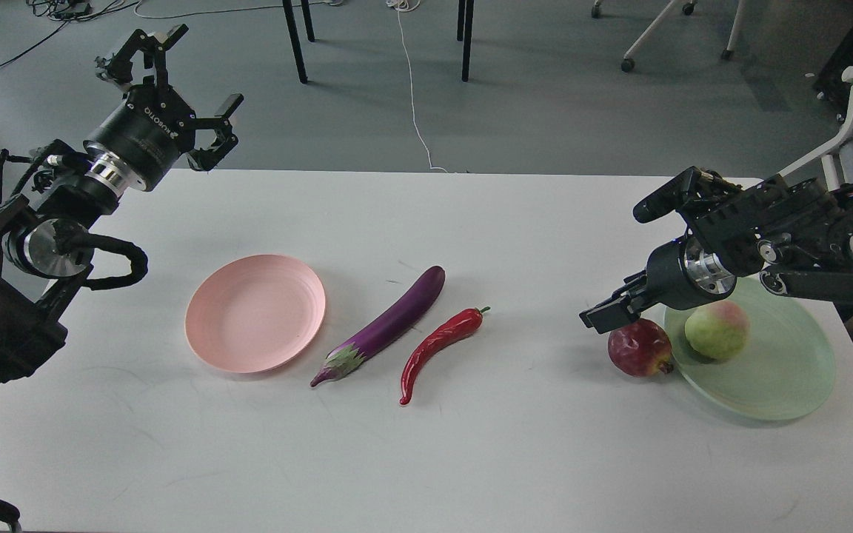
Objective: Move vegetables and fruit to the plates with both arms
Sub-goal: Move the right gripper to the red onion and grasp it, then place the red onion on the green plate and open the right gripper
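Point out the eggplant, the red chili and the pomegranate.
eggplant (389,323), head view, middle of its purple body.
red chili (437,343), head view, middle of its red body.
pomegranate (638,348), head view, centre of its dark red skin.

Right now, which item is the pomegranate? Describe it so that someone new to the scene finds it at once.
Start at the pale mint green round plastic plate on the right side of the white table. Just off its left rim, on the table, sits the dark red round pomegranate, under the right end effector. Unlike the yellow-green blushed fruit beside it, it is off the plate.
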You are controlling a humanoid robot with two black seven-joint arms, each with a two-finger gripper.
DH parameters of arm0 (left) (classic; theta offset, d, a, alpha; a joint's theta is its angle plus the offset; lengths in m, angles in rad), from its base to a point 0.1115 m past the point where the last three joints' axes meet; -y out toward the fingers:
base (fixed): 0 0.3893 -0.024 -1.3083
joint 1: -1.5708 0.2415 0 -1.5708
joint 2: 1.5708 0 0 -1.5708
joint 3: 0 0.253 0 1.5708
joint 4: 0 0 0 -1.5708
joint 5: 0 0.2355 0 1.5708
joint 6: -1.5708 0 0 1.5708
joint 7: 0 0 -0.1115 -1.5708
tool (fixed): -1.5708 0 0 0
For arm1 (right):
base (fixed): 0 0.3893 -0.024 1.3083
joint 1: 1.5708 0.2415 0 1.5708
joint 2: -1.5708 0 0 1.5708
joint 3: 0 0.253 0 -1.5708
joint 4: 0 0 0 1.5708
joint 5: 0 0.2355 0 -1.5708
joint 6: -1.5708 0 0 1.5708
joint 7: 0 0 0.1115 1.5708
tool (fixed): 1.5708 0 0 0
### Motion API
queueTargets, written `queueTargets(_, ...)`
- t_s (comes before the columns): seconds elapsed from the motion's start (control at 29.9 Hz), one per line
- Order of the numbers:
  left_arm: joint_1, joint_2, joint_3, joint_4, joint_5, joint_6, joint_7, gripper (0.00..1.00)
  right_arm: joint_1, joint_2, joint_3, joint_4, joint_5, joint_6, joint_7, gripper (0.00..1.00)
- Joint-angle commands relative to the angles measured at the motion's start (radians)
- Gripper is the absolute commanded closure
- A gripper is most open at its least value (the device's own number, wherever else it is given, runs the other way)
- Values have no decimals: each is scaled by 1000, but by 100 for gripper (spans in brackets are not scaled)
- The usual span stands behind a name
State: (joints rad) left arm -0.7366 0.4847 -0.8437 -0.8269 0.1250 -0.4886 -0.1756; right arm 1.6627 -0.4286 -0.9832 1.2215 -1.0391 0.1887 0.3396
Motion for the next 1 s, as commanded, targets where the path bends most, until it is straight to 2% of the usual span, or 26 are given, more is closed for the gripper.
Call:
queueTargets(0.0,3,0,0,0,-2,0,1,2,0,28,-29,-5,-4,0,-1,2)
queueTargets(0.64,10,0,0,0,-2,0,1,2,-64,44,-106,-40,-13,0,-10,4)
queueTargets(0.74,11,0,0,0,-2,0,-1,2,-67,56,-106,-43,-12,0,-8,10)
queueTargets(0.97,14,0,2,0,-2,0,-1,2,-54,70,-92,-28,-1,0,-8,33)
